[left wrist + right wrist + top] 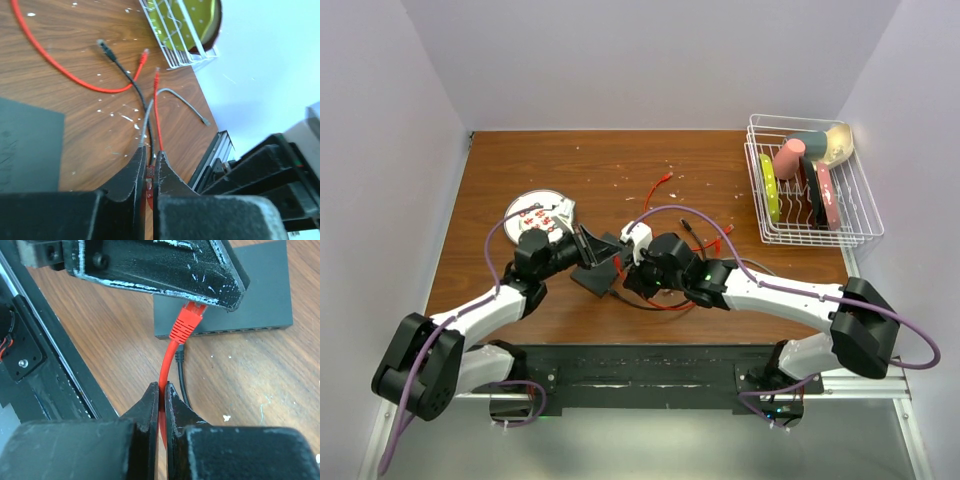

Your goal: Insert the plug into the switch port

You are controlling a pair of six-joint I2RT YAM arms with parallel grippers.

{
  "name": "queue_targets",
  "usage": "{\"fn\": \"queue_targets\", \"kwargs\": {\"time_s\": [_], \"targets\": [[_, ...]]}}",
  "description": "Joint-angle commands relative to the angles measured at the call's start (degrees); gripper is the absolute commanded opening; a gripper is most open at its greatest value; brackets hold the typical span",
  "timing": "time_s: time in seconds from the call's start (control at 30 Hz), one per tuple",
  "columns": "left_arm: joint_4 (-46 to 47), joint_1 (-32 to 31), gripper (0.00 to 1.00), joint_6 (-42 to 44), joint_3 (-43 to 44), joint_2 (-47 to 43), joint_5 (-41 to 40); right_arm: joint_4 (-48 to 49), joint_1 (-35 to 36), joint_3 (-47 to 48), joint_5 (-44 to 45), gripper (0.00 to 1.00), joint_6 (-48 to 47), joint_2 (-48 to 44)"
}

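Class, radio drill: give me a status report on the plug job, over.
Status: left end effector shut on red plug; right end effector shut on red cable. Plug by switch ports, not inserted. Black cable alongside.

Above and behind the arm bases, the top camera looks down from afar on the switch [588,282]. The left wrist camera skims close past it toward the wire rack [182,56]; the right wrist camera faces its socket edge and the plug [187,322] close-up. All share the switch and red cable [167,365].

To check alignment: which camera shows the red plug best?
Right wrist view: the red plug shows almost whole, close to the switch. Left wrist view gives only a red sliver between the fingers; the top view shows it only small.
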Motion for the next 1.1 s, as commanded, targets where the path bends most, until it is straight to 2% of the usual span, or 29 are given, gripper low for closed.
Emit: {"fn": "queue_targets", "kwargs": {"time_s": [0.0,0.03,0.1,0.17,0.2,0.23,0.27,0.37,0.5,0.7,1.07], "targets": [[1.5,-2.0,0.0,0.6,1.5,0.3,0.9,3.8,0.0,1.7,3.0,0.06,1.3,-0.9],[1.5,-2.1,0.0,0.6,1.4,0.0,0.6,3.8,0.0,1.9,3.6,0.16,1.7,-1.0],[1.4,-2.4,0.0,0.4,0.9,-0.9,-0.3,4.5,0.0,2.0,4.3,0.19,2.0,-1.6],[1.3,-2.6,0.0,0.2,0.3,-1.7,-1.1,5.2,0.0,2.1,4.5,0.26,2.6,-2.0],[1.3,-2.7,0.0,0.1,0.1,-2.4,-1.4,5.2,0.0,2.3,5.3,0.33,2.8,-2.0],[1.2,-2.7,0.0,-0.1,-0.3,-3.0,-1.7,5.3,0.0,2.4,5.8,0.44,3.5,-2.1],[1.1,-2.7,0.0,-0.3,-0.6,-3.4,-2.7,6.0,0.0,1.6,6.0,0.49,3.8,-2.6],[1.0,-2.9,0.0,-1.6,-2.0,-6.0,-5.5,9.6,0.0,-0.6,6.8,0.55,5.7,-4.3],[-0.4,-3.1,0.0,-3.2,-3.2,-9.6,-8.5,12.0,0.0,-1.4,8.1,0.5,7.2,-4.5],[-3.5,-3.3,0.0,-3.1,-3.0,-12.4,-11.1,14.9,0.0,-0.7,5.3,0.44,8.8,-2.0],[-5.0,-3.4,0.0,-3.3,-2.9,-12.8,-12.7,16.1,1.2,-0.4,5.4,0.33,10.3,-0.3]]}}
